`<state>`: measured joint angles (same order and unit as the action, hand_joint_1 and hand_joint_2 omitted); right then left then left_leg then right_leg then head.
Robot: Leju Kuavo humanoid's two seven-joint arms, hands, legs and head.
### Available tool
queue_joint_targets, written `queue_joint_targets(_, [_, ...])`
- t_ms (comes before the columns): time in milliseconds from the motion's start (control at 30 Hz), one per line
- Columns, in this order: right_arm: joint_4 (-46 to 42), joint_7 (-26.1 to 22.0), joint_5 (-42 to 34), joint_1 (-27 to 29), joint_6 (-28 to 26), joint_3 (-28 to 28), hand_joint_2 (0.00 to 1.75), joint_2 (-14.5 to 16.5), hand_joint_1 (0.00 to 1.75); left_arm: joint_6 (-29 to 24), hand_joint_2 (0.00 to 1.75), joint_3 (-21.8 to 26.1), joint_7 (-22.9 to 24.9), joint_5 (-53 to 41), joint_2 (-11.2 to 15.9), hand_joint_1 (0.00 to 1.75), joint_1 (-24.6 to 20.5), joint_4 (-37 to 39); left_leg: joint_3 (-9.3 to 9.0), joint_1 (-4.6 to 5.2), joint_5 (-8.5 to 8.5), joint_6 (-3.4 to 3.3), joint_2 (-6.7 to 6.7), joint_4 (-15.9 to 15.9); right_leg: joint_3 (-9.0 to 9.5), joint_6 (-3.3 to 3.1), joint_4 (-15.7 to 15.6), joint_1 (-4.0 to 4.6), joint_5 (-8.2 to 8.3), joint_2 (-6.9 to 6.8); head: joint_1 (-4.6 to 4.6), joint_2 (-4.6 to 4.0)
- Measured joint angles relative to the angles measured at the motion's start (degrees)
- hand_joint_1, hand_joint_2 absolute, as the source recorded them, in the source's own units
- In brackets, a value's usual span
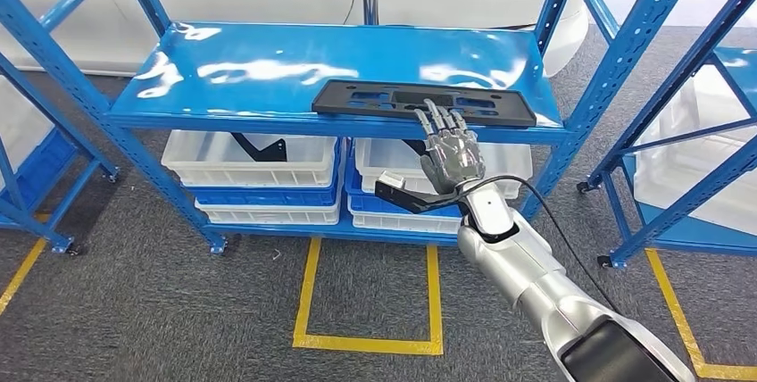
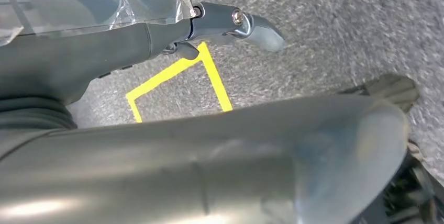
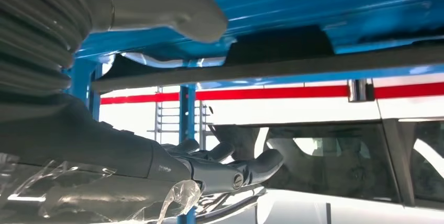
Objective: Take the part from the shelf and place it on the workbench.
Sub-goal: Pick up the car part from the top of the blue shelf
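A long flat black part [image 1: 424, 102] lies on the top board of the blue shelf [image 1: 268, 61], close to the front edge and toward the right side. It has holes cut in it. The robot's right hand [image 1: 451, 145] reaches up from below on a shiny silver arm, palm facing the shelf. Its fingers [image 1: 439, 119] are spread out and straight, and their tips lie over the front edge of the part. It is not holding anything. In the right wrist view the part [image 3: 282, 51] looks like a dark strip along the blue shelf edge, with the thick grey thumb [image 3: 173, 12] on one side of it and the darker fingers [image 3: 230, 169] well apart on the other side, so the hand is wide open. Under the top board there are white bins [image 1: 254, 159] sitting on blue bins [image 1: 268, 196], and a black piece rests inside one white bin. The floor is grey carpet [image 1: 178, 293] with a yellow tape square [image 1: 370, 342] in front of the shelf. In the left wrist view the left hand [image 2: 157, 30] hangs over the carpet and yellow tape, and I cannot tell if its fingers are apart or together.
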<state>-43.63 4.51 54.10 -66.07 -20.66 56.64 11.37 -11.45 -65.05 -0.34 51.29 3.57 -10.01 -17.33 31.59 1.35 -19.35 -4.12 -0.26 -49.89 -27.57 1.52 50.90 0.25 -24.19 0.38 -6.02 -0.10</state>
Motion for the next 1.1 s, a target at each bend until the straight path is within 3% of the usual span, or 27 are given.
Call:
queue_joint_targets(67, [0.0, 0.0, 0.0, -0.1, 0.0, 0.0, 1.75, 0.0, 0.0, 0.0, 0.0, 0.0, 0.0, 0.0, 0.0, 0.0, -0.1, 0.0, -0.7, -0.28, -0.28, -0.55, -0.02, 0.1, -1.33, 0.63, 3.1, -0.05, -1.48, -0.04, 0.01, 0.01])
queue_joint_targets(167, [0.0, 0.0, -0.1, -0.1, 0.1, 0.0, 1.75, 0.0, 0.0, 0.0, 0.0, 0.0, 0.0, 0.0, 0.0, 0.0, -0.3, 0.0, -1.43, -0.38, -0.94, -1.0, -0.06, 0.1, -8.13, 1.51, 14.5, -0.34, -5.83, -0.07, 0.01, 0.01])
queue_joint_targets(233, [0.0, 0.0, -0.1, 0.3, 0.1, 0.0, 1.75, -0.1, 0.0, 0.0, 0.0, 0.0, 0.0, 0.0, 0.0, 0.0, -0.2, 0.0, -1.98, -0.38, -1.54, -0.99, -0.12, 0.1, -12.26, 1.66, 19.5, -0.43, -6.7, -0.08, 0.02, 0.01])
queue_joint_targets(267, [0.0, -0.1, -0.1, 0.4, 0.3, 0.0, 1.75, -0.2, 0.0, 0.1, 0.0, 0.0, 0.0, 0.0, 0.0, 0.0, -0.1, 0.0, -2.49, -0.37, -1.95, -0.91, -0.16, 0.1, -12.92, 1.55, 18.9, -0.43, -5.34, -0.08, 0.03, 0.01])
queue_joint_targets(300, [0.0, -0.4, -0.2, 0.5, 0.7, 0.0, 1.75, -0.2, 0.0, 0.1, 0.0, 0.0, 0.0, -0.1, 0.0, 0.0, 0.0, 0.0, -3.1, -0.35, -2.38, -0.8, -0.19, 0.1, -12.04, 1.3, 15.6, -0.4, -2.71, -0.08, 0.03, 0.01])
queue_joint_targets(367, [0.0, -1.1, -0.5, 0.5, 2.0, 0.0, 1.75, -0.1, 0.0, 0.1, 0.0, 0.0, 0.0, -0.1, 0.0, 0.0, -0.1, 0.0, -4.39, -0.28, -3.35, -0.45, -0.24, 0.1, -8.41, 0.52, 5.7, -0.16, 3.25, -0.09, 0.02, 0.01])
queue_joint_targets(400, [0.0, -1.5, -0.7, 0.4, 2.8, 0.0, 1.75, -0.1, 0.0, 0.1, 0.0, 0.0, 0.0, -0.2, 0.0, 0.0, -0.2, 0.0, -4.75, -0.22, -3.76, -0.21, -0.26, 0.2, -6.94, 0.17, 2.1, 0.01, 4.63, -0.1, 0.01, 0.01])
queue_joint_targets(467, [0.0, -2.1, -1.1, 0.4, 4.2, 0.1, 1.75, 0.1, 0.0, 0.2, 0.0, 0.0, 0.0, -0.3, 0.0, 0.0, -0.4, 0.0, -5.2, -0.07, -4.23, 0.35, -0.28, 0.3, -5.74, -0.52, -1.0, 0.22, 4.91, -0.09, 0.01, 0.01])
queue_joint_targets(567, [0.0, -2.9, -1.9, 0.4, 5.9, 0.1, 1.75, 0.6, 0.0, 0.1, 0.0, 0.1, 0.0, -0.4, 0.1, 0.0, -0.5, 0.0, -5.01, -0.06, -5.25, 1.33, -0.2, -1.6, -4.66, -1.44, -1.2, -0.25, 4.62, -0.09, -0.01, 0.0])
queue_joint_targets(633, [0.0, -3.6, -2.6, 0.3, 7.1, 0.3, 1.75, 0.9, 0.0, 0.1, 0.0, 0.1, 0.0, -0.5, 0.1, 0.0, -0.6, 0.0, -1.67, -0.55, -7.43, 2.09, -0.11, -7.5, -3.95, -1.89, -1.2, -0.35, 4.17, -0.05, -0.03, -0.01])
queue_joint_targets(733, [0.0, -4.6, -3.8, 0.6, 8.6, 0.7, 1.75, 1.2, 0.0, 0.1, 0.0, 0.1, 0.0, -0.7, 0.0, 0.0, -0.5, 0.0, 6.47, -1.17, -11.4, 2.95, -0.08, -19.3, -3.31, -2.03, -1.2, -0.27, 3.27, 0.11, -0.02, -0.01])
queue_joint_targets(767, [0.0, -4.9, -4.2, 0.8, 9.1, 0.9, 1.75, 1.3, 0.0, 0.1, 0.0, 0.1, 0.0, -0.8, 0.0, 0.0, -0.4, 0.0, 8.05, -1.25, -11.3, 3.09, -0.08, -20.5, -2.88, -1.97, -1.2, -0.29, 2.86, 0.17, -0.02, -0.01])
queue_joint_targets(800, [0.0, -5.3, -4.5, 0.9, 9.5, 1.1, 1.75, 1.3, 0.0, 0.1, 0.0, 0.1, 0.0, -0.8, 0.0, 0.0, -0.2, 0.0, 8.4, -1.29, -9.82, 3.14, -0.07, -19.3, -2.29, -1.89, -1.2, -0.32, 2.41, 0.22, -0.02, -0.01])
queue_joint_targets(833, [0.0, -5.6, -4.9, 1.0, 9.8, 1.2, 1.75, 1.3, 0.0, 0.1, 0.0, 0.1, 0.0, -0.9, 0.0, 0.0, -0.1, 0.1, 7.55, -1.32, -7.02, 3.1, -0.07, -15.8, -1.55, -1.78, -1.2, -0.36, 1.89, 0.28, -0.02, -0.01])
queue_joint_targets(900, [0.0, -6.0, -5.3, 0.9, 10.2, 1.7, 1.75, 1.4, 0.0, 0.0, 0.0, 0.2, 0.0, -1.0, 0.0, 0.0, -0.1, 0.1, 4.08, -1.24, -0.81, 2.77, -0.06, -5.7, -0.24, -1.42, -1.2, -0.36, 0.86, 0.33, -0.02, -0.01])
queue_joint_targets(933, [0.0, -6.2, -5.5, 0.9, 10.3, 1.9, 1.75, 1.5, 0.0, 0.0, 0.0, 0.2, 0.0, -1.0, 0.0, 0.0, -0.2, 0.1, 2.76, -1.12, 0.77, 2.48, -0.06, -2.2, 0.15, -1.15, -1.1, -0.3, 0.4, 0.4, -0.01, -0.01])
queue_joint_targets(967, [0.0, -6.2, -5.6, 0.9, 10.3, 2.1, 1.75, 1.6, 0.0, 0.0, 0.0, 0.2, 0.0, -1.0, 0.0, 0.0, -0.2, 0.1, 2.09, -0.99, 1.48, 2.2, -0.08, -0.3, 0.36, -0.84, -1.1, -0.26, -0.04, 0.46, -0.01, -0.01])
queue_joint_targets(1100, [-0.2, -6.2, -5.9, 0.8, 10.2, 2.5, 1.75, 1.9, 0.0, 0.0, 0.0, 0.3, 0.0, -1.1, -0.1, 0.0, -0.1, 0.1, 0.93, -1.05, 1.22, 1.02, -0.17, 0.0, 0.47, 0.46, 0.4, -0.29, -2.03, 0.37, 0.02, 0.01])
